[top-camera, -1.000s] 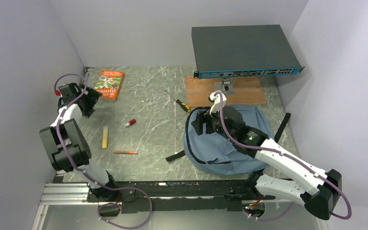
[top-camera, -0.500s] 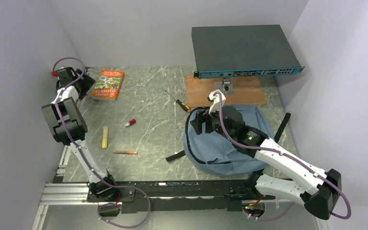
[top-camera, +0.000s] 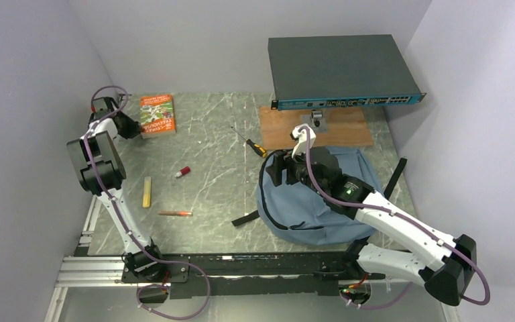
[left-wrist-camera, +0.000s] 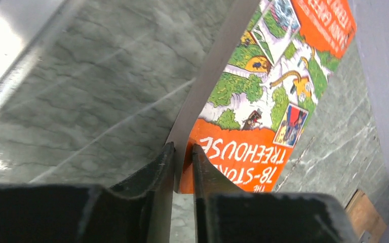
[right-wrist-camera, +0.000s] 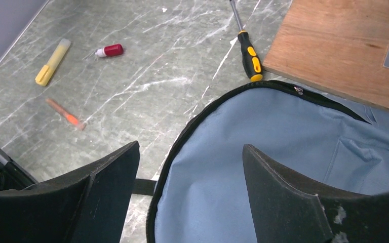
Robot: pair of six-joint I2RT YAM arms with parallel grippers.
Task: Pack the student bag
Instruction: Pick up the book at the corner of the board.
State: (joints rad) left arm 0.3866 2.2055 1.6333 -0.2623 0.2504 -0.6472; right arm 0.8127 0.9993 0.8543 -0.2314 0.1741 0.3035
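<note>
Lying on table (top-camera: pixel 214 194): student bag (top-camera: pixel 298 211) is sitting flat at the right side.
Right fingers (right-wrist-camera: pixel 109 187): are hovering spread wide just above its zipper rim (right-wrist-camera: pixel 180 143), holding nothing.
Bag axis: running roughly left-right, zipper rim facing left.
Left fingers (left-wrist-camera: pixel 154 174): are pinching the book (left-wrist-camera: pixel 263 96) by its edge, well apart from the bag.

left gripper (left-wrist-camera: pixel 182 153) now on book (left-wrist-camera: pixel 263 101) edge

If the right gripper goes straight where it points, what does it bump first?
Probably the bare table top, left of the student bag: the open right gripper points mostly sideways, out past the bag's left edge, though depth is unclear.
</note>
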